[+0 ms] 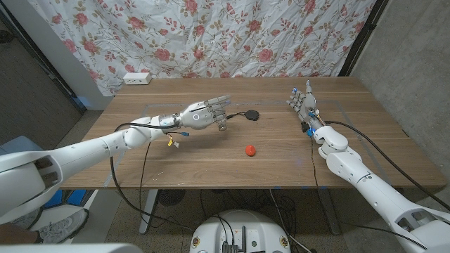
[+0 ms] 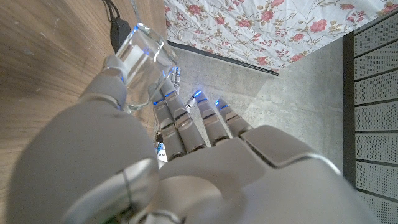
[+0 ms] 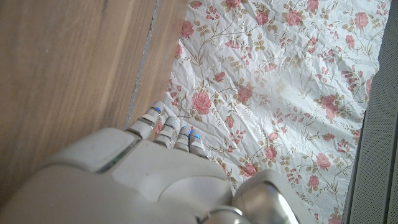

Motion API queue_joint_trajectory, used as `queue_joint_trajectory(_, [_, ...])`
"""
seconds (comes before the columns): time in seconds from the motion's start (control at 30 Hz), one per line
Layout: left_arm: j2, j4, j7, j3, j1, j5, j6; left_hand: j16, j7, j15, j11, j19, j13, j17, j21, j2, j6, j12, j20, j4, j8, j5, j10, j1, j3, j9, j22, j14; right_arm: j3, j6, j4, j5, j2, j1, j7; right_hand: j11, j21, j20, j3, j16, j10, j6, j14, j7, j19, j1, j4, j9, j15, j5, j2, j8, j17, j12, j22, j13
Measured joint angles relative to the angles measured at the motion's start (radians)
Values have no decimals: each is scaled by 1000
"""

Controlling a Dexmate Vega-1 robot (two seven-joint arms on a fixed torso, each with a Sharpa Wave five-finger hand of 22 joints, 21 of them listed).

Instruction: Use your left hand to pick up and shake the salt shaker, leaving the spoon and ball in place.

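My left hand (image 1: 202, 116) reaches over the middle of the wooden table (image 1: 176, 165) and pinches the small clear salt shaker (image 1: 222, 126) between thumb and fingers. In the left wrist view the glass shaker (image 2: 142, 56) sits tilted against the thumb and fingers (image 2: 186, 121). The black spoon (image 1: 246, 115) lies just right of the hand; its dark shape (image 2: 119, 30) shows beyond the shaker. The red ball (image 1: 249, 150) lies nearer the front edge, apart from the hand. My right hand (image 1: 304, 100) stands at the far right with fingers apart, holding nothing.
A white power strip (image 1: 137, 79) lies at the table's far left edge. A floral curtain (image 1: 232, 35) hangs behind the table. Cables run along both arms onto the tabletop.
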Motion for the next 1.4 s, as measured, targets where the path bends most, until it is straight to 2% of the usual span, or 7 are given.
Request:
queue_joint_trajectory(0.6, [-17,-9,-2,8,17,21,-33,0,0,0,0,0,0,0,0,-1,0,-8,0,3,0,-1,0,2,-5,0,0,0,0,0,0,0,0,0,0,0,0,0,0,0,0,0,0,0,0,0,0,0,0,0,0,0,0,0,0,0])
queue_joint_trajectory(1.13, [-19,-16,-2,-9,17,23,-36,0,-1,0,0,0,5,0,0,-2,-1,-8,0,1,-3,-2,0,2,-7,0,0,0,0,0,1,0,0,0,0,0,0,0,0,0,0,0,0,0,0,0,0,0,0,0,0,0,0,0,0,0])
queue_joint_trajectory(1.2, [-19,-15,-2,-9,13,23,-36,0,1,0,0,0,4,0,0,16,1,-9,0,0,-6,-4,0,26,-8,0,0,0,0,0,1,0,0,0,0,0,0,0,0,0,0,0,0,0,0,0,0,0,0,0,0,0,0,0,0,0])
queue_joint_trajectory(1.4, [-16,-9,-1,-9,-1,17,-23,0,2,0,0,0,4,0,0,16,2,-9,0,2,-6,0,-1,26,-14,0,0,0,0,0,1,0,0,0,0,0,0,0,0,0,0,0,0,0,0,0,0,0,0,0,0,0,0,0,0,0])
